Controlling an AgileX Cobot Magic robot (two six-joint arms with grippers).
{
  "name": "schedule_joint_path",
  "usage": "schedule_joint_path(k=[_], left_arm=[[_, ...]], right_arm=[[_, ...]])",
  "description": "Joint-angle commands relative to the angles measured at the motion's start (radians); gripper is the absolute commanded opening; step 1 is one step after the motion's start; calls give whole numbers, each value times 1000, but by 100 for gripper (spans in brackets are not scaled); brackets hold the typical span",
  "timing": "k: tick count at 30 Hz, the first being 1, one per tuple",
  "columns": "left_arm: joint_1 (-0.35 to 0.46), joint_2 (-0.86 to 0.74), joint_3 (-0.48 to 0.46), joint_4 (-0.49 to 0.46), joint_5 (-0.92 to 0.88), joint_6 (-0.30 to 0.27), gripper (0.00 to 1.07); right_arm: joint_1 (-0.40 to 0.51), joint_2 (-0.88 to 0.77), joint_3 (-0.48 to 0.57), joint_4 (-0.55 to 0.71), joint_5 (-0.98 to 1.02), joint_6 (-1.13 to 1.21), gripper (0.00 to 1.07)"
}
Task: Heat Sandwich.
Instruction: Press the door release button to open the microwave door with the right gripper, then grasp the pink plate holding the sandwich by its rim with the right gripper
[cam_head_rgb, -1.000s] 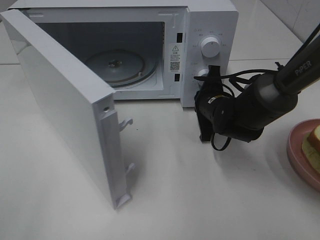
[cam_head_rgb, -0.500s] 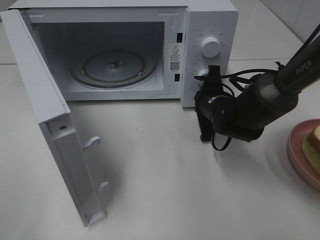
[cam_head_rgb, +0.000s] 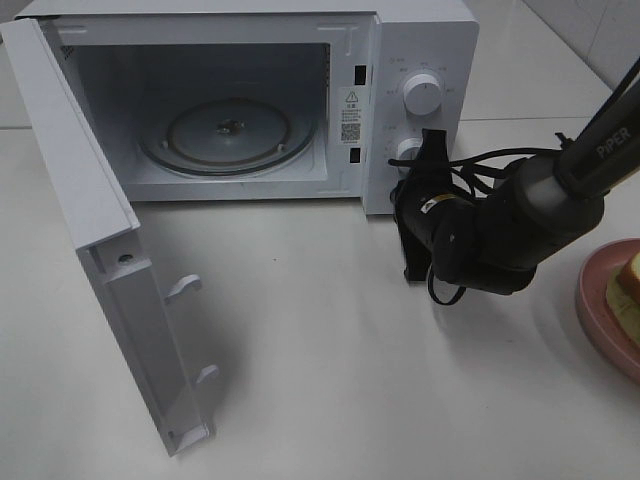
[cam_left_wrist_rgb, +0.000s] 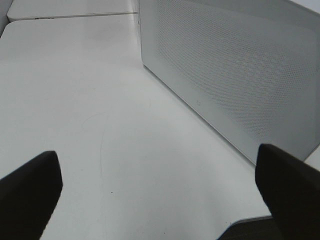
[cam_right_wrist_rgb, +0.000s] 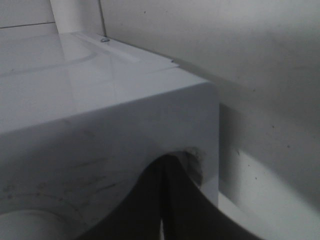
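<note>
The white surface (cam_head_rgb: 330, 360) holds a white microwave (cam_head_rgb: 420, 40) with its door (cam_head_rgb: 90, 190) wide open. The right fingers (cam_right_wrist_rgb: 185, 205) are pressed together beside its knobs (cam_head_rgb: 420, 95). The left fingers (cam_left_wrist_rgb: 30, 192) are spread apart, holding nothing. The sandwich (cam_head_rgb: 628, 290) lies on a pink plate (cam_head_rgb: 592, 300) at the far right, away from the microwave.

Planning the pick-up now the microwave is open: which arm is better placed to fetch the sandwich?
Right, likely. The sandwich on its pink plate lies on that arm's side, nearer the shut right claw; the open left claw is beyond the open microwave door, facing its outer side.
</note>
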Motion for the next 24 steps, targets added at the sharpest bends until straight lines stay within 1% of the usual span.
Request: schedule_joint_path(k=[1,3,6,8,11,12,15,18,19,23,24], left_arm=[[-2,-24,2,-6,-15,-2,103],[-2,-24,2,-6,-15,-2,103],[-2,-24,2,-6,-15,-2,103],[-2,-24,2,-6,-15,-2,103],[-2,-24,2,-6,-15,-2,103],[-2,-24,2,-6,-15,-2,103],[-2,-24,2,-6,-15,-2,103],[-2,-24,2,-6,-15,-2,103],[-2,-24,2,-6,-15,-2,103],[-2,-24,2,-6,-15,-2,103],[-2,-24,2,-6,-15,-2,103]], right_arm=[[-10,-46,-1,-3,-110,4,0],[-10,-69,37,-5,-52,4,0],[-10,-90,64,-2,-32,1,0],[-10,-125,104,-1,8,-42,0],[-10,-148,129,-1,35,-64,1],[-10,-175,156,-2,66,-82,1],[-10,-211,179,-2,92,-107,1],[-10,-291,225,-21,158,-175,1],[-10,-291,225,-21,158,-175,1],[-14,-395,256,-28,310,-341,1],[-14,-395,256,-28,310,-341,1]])
